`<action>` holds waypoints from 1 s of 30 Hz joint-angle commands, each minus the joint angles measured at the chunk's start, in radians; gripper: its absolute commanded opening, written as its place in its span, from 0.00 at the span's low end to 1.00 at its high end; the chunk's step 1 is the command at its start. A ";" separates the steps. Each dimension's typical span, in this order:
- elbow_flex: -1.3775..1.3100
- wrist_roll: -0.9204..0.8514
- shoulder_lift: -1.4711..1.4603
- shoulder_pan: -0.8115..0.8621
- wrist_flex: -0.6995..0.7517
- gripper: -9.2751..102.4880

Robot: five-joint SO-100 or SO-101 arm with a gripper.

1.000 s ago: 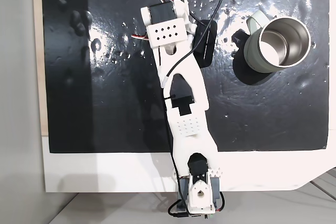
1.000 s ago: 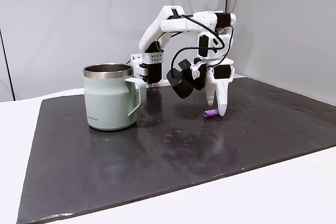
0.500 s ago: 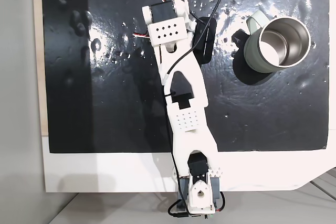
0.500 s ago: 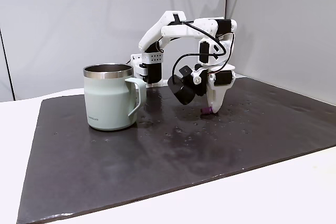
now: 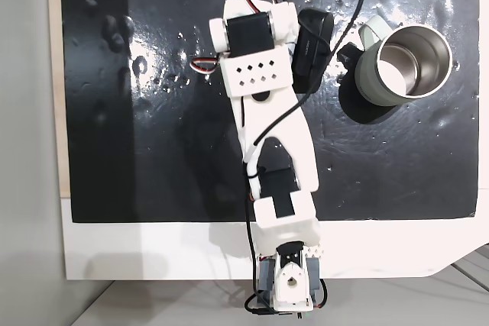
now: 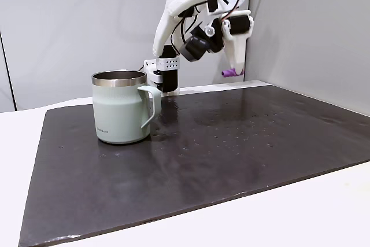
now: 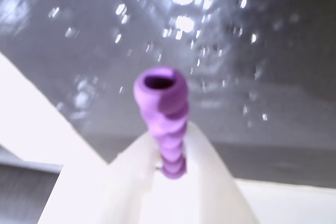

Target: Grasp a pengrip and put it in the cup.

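The pengrip (image 7: 164, 124), a small purple ribbed tube with an open end, is pinched at the tip of the claw (image 6: 234, 72), high above the black mat. The cup (image 6: 122, 107), pale sage green with a steel rim, stands upright, its handle facing the claw's side in the side-on fixed view.

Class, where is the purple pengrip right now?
In a fixed view the pengrip hangs pinched in the pincer, high above the mat, to the right of the cup.
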 commanded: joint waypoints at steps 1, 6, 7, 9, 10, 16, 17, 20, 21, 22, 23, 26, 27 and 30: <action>0.037 -0.021 0.192 0.008 -0.023 0.08; 0.123 -0.032 0.298 0.031 -0.017 0.08; 0.141 -0.032 0.319 0.044 -0.014 0.08; 0.169 -0.037 0.365 0.075 -0.008 0.08; 0.176 -0.041 0.390 0.094 -0.005 0.08; 0.330 -0.054 0.572 0.313 0.000 0.08; 0.357 -0.061 0.598 0.357 0.000 0.08; 0.408 -0.091 0.653 0.480 -0.017 0.08; 0.414 -0.106 0.663 0.514 -0.025 0.08; 0.417 -0.121 0.666 0.545 -0.032 0.08; 0.417 -0.137 0.667 0.572 -0.038 0.08; 0.419 -0.172 0.666 0.637 -0.087 0.09; 0.417 -0.183 0.663 0.650 -0.110 0.09; 0.413 -0.213 0.635 0.680 -0.170 0.09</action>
